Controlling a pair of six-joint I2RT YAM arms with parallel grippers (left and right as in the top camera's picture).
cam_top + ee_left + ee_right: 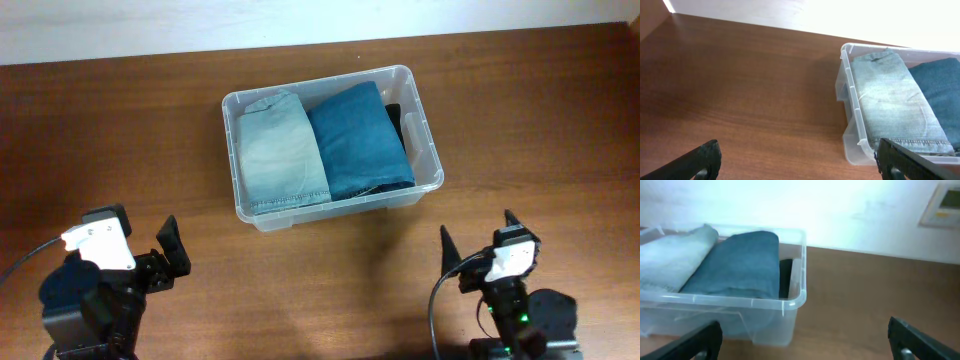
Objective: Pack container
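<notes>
- Dark brown wooden table [120,130], with a white wall [200,25] along its far edge (a pale wall panel [942,202] shows in the right wrist view).
- Left gripper [140,230]: jaws spread wide, holding nothing, near left.
- Right gripper [477,225]: likewise wide and empty, near right.
- Container [428,150]: mid-table, beyond both, well apart from each.
- Inside, side by side: folded light-wash denim [278,145] on the left, dark blue denim [355,135] on the right, and something black [393,108] beside it.

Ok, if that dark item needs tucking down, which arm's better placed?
Right, probably. The dark item sits at the container end nearest the right gripper, open and empty; the left gripper faces the light jeans at the other end.
</notes>
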